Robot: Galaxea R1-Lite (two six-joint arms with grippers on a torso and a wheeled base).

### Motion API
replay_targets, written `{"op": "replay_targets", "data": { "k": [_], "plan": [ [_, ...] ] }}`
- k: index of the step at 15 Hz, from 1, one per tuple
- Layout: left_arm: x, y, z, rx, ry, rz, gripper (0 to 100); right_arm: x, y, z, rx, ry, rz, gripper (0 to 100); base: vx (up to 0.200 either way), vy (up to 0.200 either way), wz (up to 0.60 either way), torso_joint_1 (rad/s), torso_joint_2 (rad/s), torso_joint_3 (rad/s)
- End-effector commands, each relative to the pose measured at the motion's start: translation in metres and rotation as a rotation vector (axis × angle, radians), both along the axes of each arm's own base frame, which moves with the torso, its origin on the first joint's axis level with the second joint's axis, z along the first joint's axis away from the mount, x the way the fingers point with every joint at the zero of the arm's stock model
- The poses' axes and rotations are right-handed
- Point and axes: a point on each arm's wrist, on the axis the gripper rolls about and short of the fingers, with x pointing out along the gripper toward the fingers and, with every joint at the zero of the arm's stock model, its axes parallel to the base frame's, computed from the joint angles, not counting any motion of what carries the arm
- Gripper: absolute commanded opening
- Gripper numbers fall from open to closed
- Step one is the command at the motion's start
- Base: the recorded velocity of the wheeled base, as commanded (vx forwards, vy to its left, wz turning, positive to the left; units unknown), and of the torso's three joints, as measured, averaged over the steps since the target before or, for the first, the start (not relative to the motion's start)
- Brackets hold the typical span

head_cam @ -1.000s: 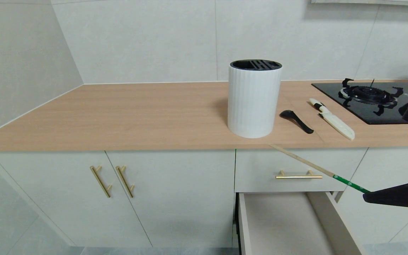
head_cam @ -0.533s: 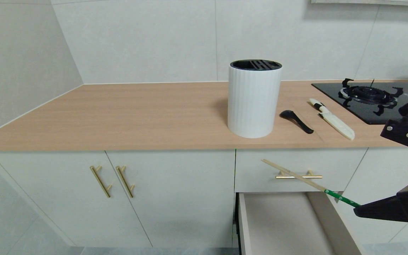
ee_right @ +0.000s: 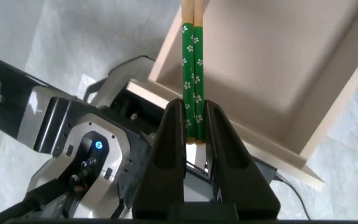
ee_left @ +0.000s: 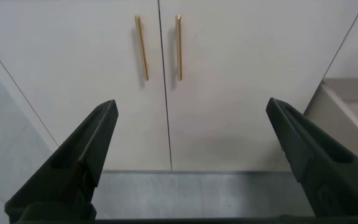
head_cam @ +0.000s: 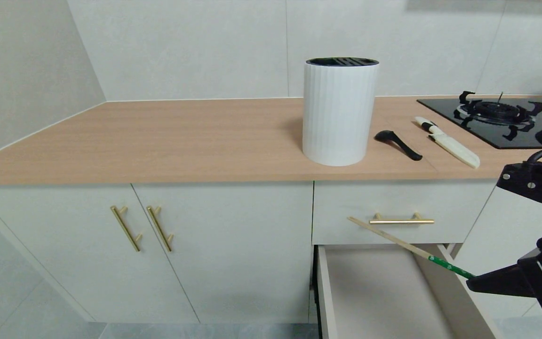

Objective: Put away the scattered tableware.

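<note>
A pair of chopsticks is clamped at its green, flower-printed end between the fingers of the right gripper, which is seen low at the right of the head view, in front of the cabinets and below the level of the worktop; from there the pale wooden lengths slant up and to the robot's left, crossing above the open drawer and ending in front of the closed drawer above it, just beside its gold handle; in the right wrist view the gripper's two dark fingers are seen pressed against the green section of the chopsticks, with the pale inside of the open drawer lying beyond the sticks; the left gripper is held with its fingers spread wide and nothing between them, and it is turned towards a pair of white cabinet doors with upright gold handles; on the worktop a tall white ribbed holder with a black slotted top is stood upright near the front edge; a black spoon is laid flat just beside it on the robot's right, and a knife with a cream blade and a handle banded in black is laid beyond the spoon, the two being apart from one another; a black gas hob is set into the worktop farther to the right.
</note>
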Motion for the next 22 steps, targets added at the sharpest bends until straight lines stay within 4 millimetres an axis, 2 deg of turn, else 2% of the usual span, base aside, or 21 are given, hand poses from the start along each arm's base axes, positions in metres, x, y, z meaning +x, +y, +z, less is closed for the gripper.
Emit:
{"op": "replay_targets", "data": {
  "k": [1,9,16,19,22],
  "plan": [
    [0.0,0.0,0.0,0.0,0.0,0.001,100,0.001,0.001,-0.001,-0.003,0.006,0.001,0,0.0,0.0,0.0,-0.154,0.46,0.286],
    [0.0,0.0,0.0,0.0,0.0,0.001,100,0.002,0.001,-0.002,-0.007,0.01,0.002,0,0.0,0.0,0.0,-0.113,0.42,0.306],
    [0.0,0.0,0.0,0.0,0.0,0.001,100,0.005,0.004,-0.006,-0.021,0.025,0.008,0,0.0,0.0,0.0,-0.009,0.03,0.028],
    [0.0,0.0,0.0,0.0,0.0,0.001,100,0.019,0.013,-0.019,-0.066,0.075,0.0,0,0.0,0.0,0.0,0.0,0.0,0.0],
    [0.0,0.0,0.0,0.0,0.0,0.0,100,0.055,0.034,-0.054,-0.205,0.163,-0.105,0,0.0,0.0,0.0,0.0,0.0,0.0]
  ]
}}
